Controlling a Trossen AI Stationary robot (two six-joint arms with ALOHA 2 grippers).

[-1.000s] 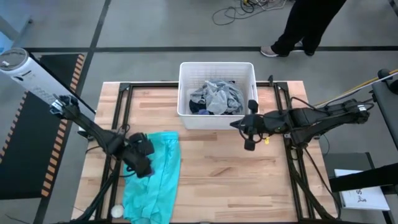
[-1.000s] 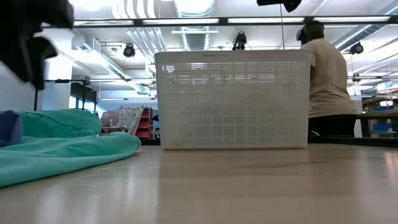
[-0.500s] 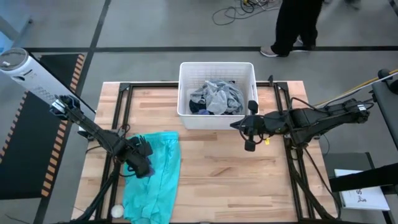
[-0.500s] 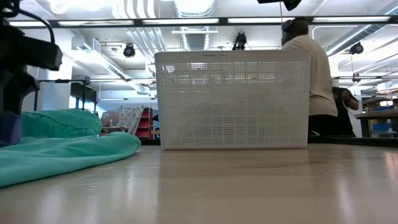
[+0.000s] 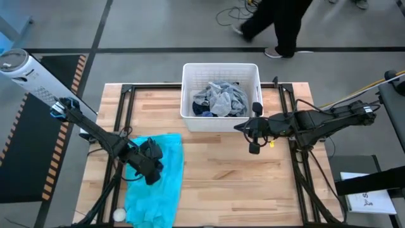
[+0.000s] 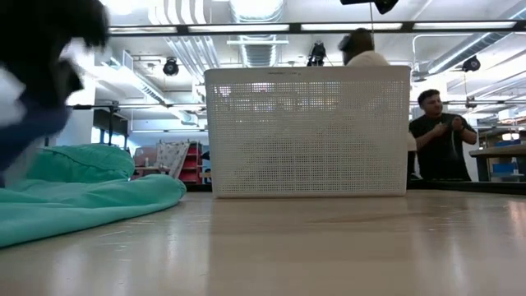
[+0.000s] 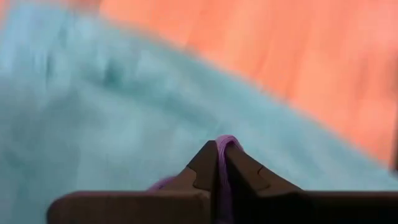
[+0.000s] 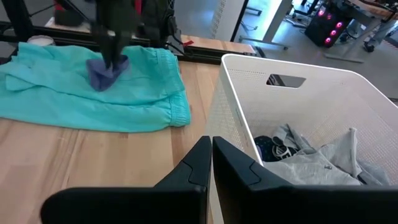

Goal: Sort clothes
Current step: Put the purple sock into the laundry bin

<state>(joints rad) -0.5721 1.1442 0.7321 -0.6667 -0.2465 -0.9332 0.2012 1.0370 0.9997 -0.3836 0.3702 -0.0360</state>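
Your left gripper (image 7: 221,163) is clamped on a small purple piece (image 8: 107,70), directly above the turquoise garment (image 5: 158,183); the basket (image 5: 220,124), holding the grey garment (image 5: 220,98), lies beyond. Your right gripper (image 8: 211,163), pinched together and empty, waits beside the basket's front

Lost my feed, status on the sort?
Left gripper shut on purple piece above turquoise garment. Right gripper shut, empty, beside basket. Nothing in the way.

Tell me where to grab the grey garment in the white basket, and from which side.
Pinch the raised crumpled fold at the top of the grey fabric garment, coming straight down from above: the white slatted plastic basket walls it in on every side, and it lies uppermost on the pile.
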